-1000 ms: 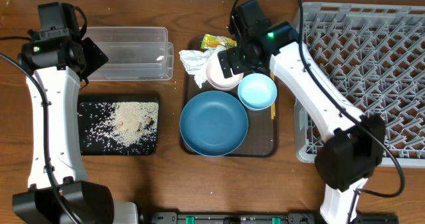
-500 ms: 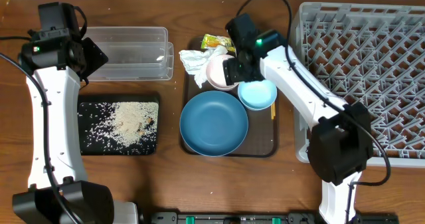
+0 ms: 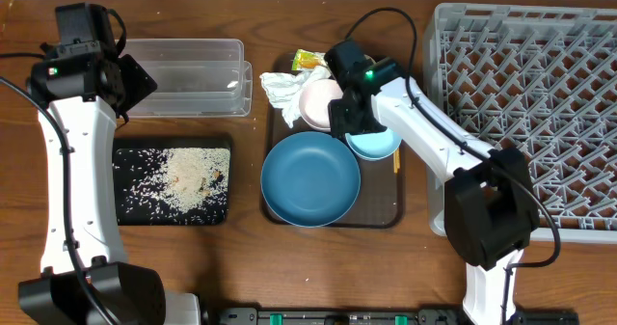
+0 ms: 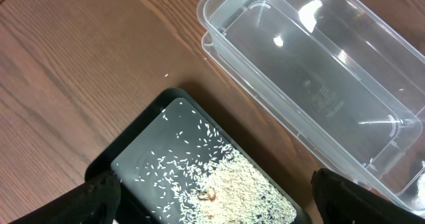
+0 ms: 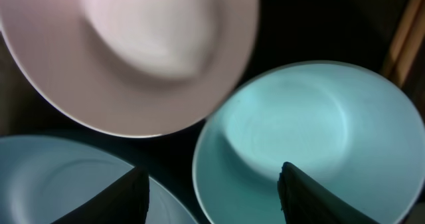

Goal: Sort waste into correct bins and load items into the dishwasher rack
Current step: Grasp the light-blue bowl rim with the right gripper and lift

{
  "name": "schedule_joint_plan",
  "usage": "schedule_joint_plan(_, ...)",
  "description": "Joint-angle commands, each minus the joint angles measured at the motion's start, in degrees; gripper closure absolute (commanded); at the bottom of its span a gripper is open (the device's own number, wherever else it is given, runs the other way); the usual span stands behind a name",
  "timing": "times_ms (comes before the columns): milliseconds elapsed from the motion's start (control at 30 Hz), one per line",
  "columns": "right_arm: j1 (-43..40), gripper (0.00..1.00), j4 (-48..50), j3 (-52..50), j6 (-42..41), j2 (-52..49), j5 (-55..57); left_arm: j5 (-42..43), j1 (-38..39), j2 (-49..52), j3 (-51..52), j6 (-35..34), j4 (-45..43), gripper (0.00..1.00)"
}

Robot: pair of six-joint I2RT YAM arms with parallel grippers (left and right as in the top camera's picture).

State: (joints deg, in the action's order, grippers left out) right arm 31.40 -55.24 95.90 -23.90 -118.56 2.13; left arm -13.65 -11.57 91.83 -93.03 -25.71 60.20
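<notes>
My right gripper (image 3: 353,121) is open and empty, low over the brown tray, its fingers straddling the near-left rim of the small light-blue bowl (image 5: 312,144). The pale pink bowl (image 3: 318,101) lies just behind it and also shows in the right wrist view (image 5: 133,44). The large dark-blue dish (image 3: 310,178) is in front. The crumpled napkin (image 3: 285,88) and yellow-green wrapper (image 3: 310,61) lie at the tray's back left. Chopsticks (image 3: 394,161) poke out beside the light-blue bowl. My left gripper (image 4: 212,204) is open, high over the black tray (image 3: 125,185) holding rice crumbs (image 3: 183,178), with the clear tub (image 3: 193,76) behind it.
The grey dishwasher rack (image 3: 540,113) fills the right side, with nothing in the part in view. The brown serving tray (image 3: 381,209) sits mid-table. The cream cup is not in view. Bare wood lies between the trays.
My right gripper has moved towards me, down from above the pink bowl to the gap between the bowls and the blue dish. The left arm has not moved.
</notes>
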Motion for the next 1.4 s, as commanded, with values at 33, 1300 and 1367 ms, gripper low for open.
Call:
schedule_joint_plan(33,1.16,0.43,1.86,-2.27,-0.70,-0.81,2.89,-0.28,-0.24,-0.11,-0.68,-0.33,0.22,0.06)
schedule_joint_plan(1300,1.25,0.99,-1.36,0.07,1.07,-0.81,4.04,-0.28,-0.24,-0.11,-0.68,-0.33,0.22,0.06)
schedule_joint_plan(1367,1.14,0.99,-3.50,1.64,1.20,-0.81,4.02,-0.28,-0.24,-0.11,-0.68,-0.33,0.22,0.06)
